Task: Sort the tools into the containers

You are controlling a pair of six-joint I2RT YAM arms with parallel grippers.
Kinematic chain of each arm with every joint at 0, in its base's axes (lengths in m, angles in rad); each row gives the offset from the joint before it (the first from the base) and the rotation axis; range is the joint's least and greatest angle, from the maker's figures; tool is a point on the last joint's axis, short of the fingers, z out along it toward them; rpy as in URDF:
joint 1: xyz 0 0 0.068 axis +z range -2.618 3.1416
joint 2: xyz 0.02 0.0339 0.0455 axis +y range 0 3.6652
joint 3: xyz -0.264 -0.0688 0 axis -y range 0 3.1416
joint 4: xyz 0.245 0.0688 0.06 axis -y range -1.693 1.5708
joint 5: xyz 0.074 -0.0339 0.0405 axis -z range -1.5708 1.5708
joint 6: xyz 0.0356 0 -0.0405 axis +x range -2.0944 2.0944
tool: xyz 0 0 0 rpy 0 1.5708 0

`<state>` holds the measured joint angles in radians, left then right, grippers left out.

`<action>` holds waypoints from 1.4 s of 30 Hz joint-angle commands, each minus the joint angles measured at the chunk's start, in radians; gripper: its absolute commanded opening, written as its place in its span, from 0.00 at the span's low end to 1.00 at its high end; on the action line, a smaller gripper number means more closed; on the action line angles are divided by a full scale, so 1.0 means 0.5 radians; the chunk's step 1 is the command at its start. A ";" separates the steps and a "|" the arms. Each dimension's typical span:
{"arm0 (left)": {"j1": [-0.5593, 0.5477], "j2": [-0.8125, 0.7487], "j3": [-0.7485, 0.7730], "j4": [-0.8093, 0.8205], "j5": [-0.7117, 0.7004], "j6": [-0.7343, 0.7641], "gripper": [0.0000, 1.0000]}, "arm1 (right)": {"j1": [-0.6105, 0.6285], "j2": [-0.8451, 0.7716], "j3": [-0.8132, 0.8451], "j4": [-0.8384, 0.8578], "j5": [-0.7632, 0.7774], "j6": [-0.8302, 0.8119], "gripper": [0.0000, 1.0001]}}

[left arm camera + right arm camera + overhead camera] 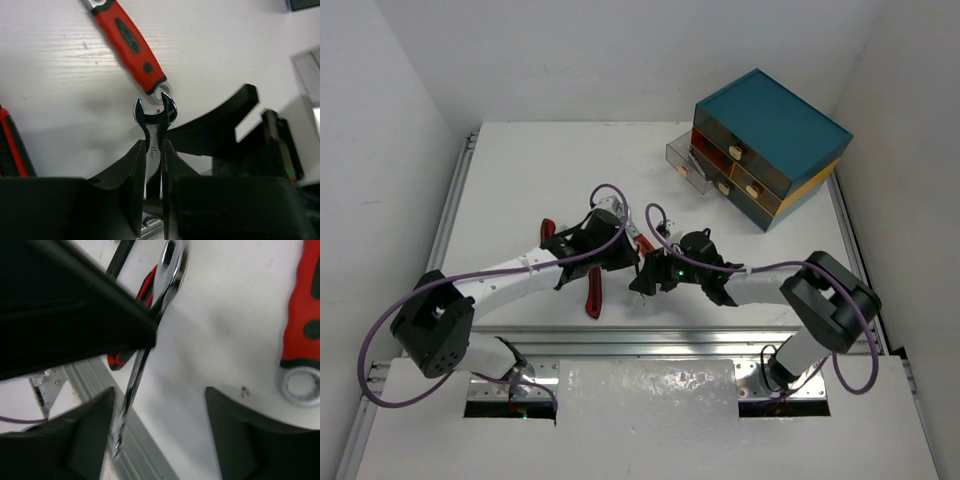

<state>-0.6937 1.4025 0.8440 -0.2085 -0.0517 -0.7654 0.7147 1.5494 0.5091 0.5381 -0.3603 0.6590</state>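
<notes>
My left gripper (152, 145) is shut on a slim silver spanner (154, 111), clamping its shank just below the open-end head. That head is held in the air above the ring end of a red-handled adjustable wrench (129, 42) lying on the white table. In the right wrist view the same spanner (150, 315) hangs down beside one finger of my right gripper (160, 390), which is open and holds nothing. The red wrench (304, 315) lies to the right there. Both grippers (625, 255) (642, 280) meet mid-table. The containers are the drawers of a teal-topped chest (770, 125) at the back right.
One smoky drawer (687, 160) of the chest stands pulled out. Red-and-black pliers handles (592, 292) lie beside the left arm and show again (10, 145) at the left edge. A metal rail (95, 385) runs along the table's near edge.
</notes>
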 commanded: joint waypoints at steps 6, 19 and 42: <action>-0.051 -0.225 -0.068 0.276 0.146 -0.104 0.15 | 0.052 0.114 0.148 0.479 -0.120 0.136 0.00; -0.051 -1.013 0.370 -0.904 -0.844 0.217 1.00 | -0.416 -0.044 1.233 -1.473 0.591 -0.731 0.00; -0.048 -1.559 0.052 -0.905 -1.038 0.715 1.00 | -0.859 1.188 3.096 -2.003 0.791 -1.404 0.40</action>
<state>-0.7151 0.6163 0.8730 -0.7086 -0.5797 -0.4301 0.2844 2.2063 2.0556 -0.4820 0.0307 -0.0422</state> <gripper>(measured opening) 0.996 0.375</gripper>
